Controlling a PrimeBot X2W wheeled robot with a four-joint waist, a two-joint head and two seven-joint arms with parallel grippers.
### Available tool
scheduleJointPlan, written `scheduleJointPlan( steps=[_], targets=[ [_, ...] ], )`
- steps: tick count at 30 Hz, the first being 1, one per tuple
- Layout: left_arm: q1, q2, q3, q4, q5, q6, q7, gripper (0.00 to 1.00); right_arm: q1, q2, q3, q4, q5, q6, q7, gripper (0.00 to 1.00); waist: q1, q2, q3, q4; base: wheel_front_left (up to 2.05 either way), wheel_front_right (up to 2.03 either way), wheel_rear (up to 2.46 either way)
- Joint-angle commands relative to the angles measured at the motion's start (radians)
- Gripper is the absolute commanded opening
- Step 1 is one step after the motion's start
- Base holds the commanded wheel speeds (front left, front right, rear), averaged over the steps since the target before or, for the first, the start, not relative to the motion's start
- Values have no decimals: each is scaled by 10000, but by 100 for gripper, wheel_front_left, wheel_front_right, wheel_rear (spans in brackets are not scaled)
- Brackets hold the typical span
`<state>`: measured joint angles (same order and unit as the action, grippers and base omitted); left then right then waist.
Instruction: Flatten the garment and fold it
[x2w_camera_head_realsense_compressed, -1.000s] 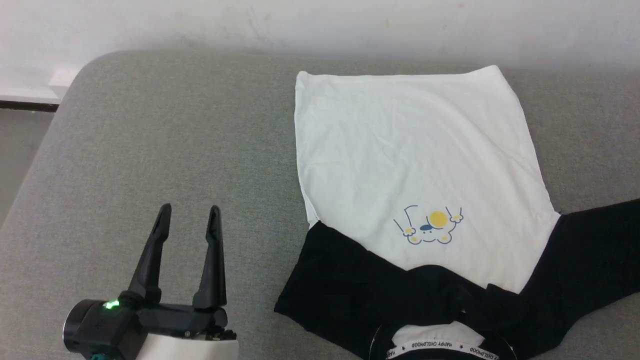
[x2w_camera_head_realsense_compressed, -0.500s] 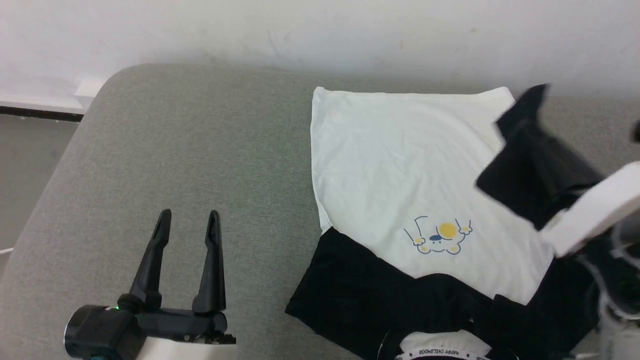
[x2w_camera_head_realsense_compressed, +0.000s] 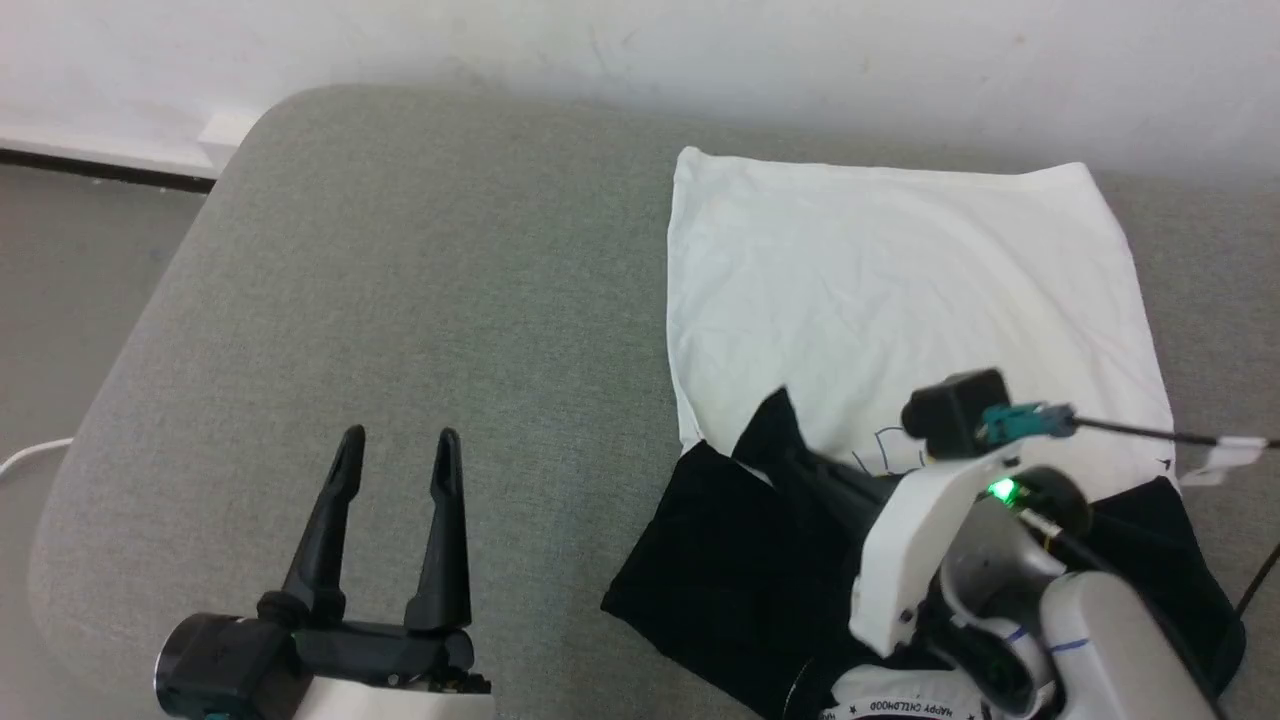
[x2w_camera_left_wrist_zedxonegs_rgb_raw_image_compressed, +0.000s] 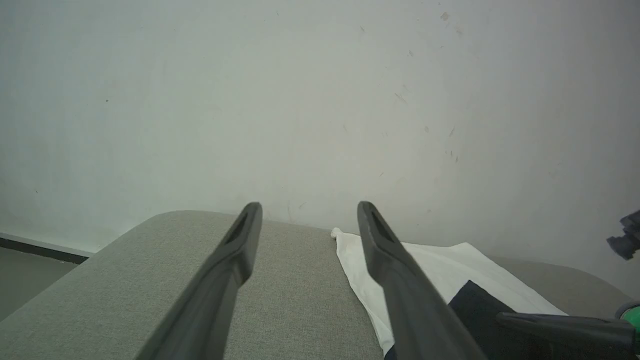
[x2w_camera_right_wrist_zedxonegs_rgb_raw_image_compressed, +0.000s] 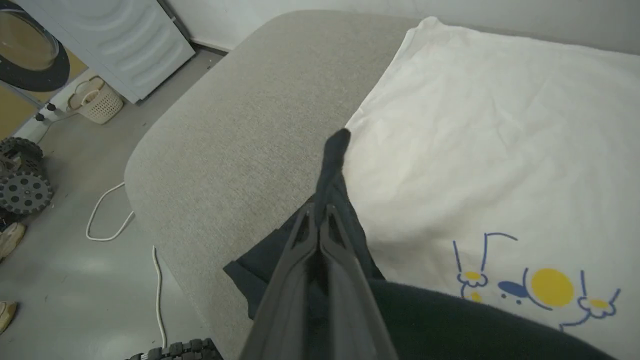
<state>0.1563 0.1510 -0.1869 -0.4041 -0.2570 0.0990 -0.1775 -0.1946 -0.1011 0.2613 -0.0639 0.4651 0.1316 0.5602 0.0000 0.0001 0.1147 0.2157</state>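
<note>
One garment (x2w_camera_head_realsense_compressed: 900, 280), one grey cushion (x2w_camera_head_realsense_compressed: 450, 300)

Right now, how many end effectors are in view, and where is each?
2. The left end effector is open over the grey cushion, left of the garment. The right end effector is shut on the garment's black sleeve.

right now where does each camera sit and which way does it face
head view: on the head, facing forward and down at the grey cushion and garment; open left hand lower left, right arm lower right.
left wrist view: on the left wrist, looking along its two fingers, low over the cushion toward the white wall.
right wrist view: on the right wrist, looking down along the right hand, shut on the garment's black sleeve.
shared: all three show the garment's white body.
</note>
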Motion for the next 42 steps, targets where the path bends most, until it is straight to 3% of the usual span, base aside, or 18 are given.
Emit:
scheduleJointPlan(
  steps=[1,7,12,13,14,15,20,26,31,36,42],
  targets=[
    [-106,-58,-38,54,-72,28,-77,100,160,-58,164,264,-67,-9,-95,0,0,-1,140,141,0,0,0],
    [-244,-153,-195,250,-107,-7,-199,100,113,-330,1384,1942,-664,-9,-757,0,0,-1,382,327,0,0,0],
    [-370,-196,-260,388,-127,-18,-280,100,-204,2,1780,3495,-1019,-9,-1573,0,0,-1,508,407,0,0,0],
    [-397,-204,-278,411,-126,-20,-291,100,-305,80,1783,3758,-1083,-9,-1775,25,0,-1,522,424,0,0,0],
    [-422,-212,-297,435,-126,-23,-301,100,-409,146,1807,3997,-1127,-9,-1959,88,0,-1,528,442,0,0,0],
    [-442,-217,-316,462,-127,-26,-308,100,-507,207,1793,4208,-1140,-9,-2138,100,0,-1,525,455,0,0,0],
    [-440,-184,-307,531,-130,9,-317,100,-910,382,1803,4457,-775,-9,-2689,100,0,-1,430,400,0,0,0],
    [-310,-75,-257,420,-126,77,-227,100,-754,244,1306,2827,297,-9,-2497,100,0,-1,247,-9,0,0,0],
    [-302,-2,-255,261,-121,102,-136,100,141,-111,-439,637,373,-9,-2632,100,0,-1,128,-402,0,0,0],
    [-267,52,-277,209,-128,121,-56,100,1148,30,-2762,-1193,-1036,-9,-3646,100,0,-1,72,-735,0,0,0],
    [-137,135,-357,390,-22,165,-26,100,2371,447,-4567,-2104,-2113,-9,-4727,100,0,-1,-16,-1014,0,0,0]
  ],
)
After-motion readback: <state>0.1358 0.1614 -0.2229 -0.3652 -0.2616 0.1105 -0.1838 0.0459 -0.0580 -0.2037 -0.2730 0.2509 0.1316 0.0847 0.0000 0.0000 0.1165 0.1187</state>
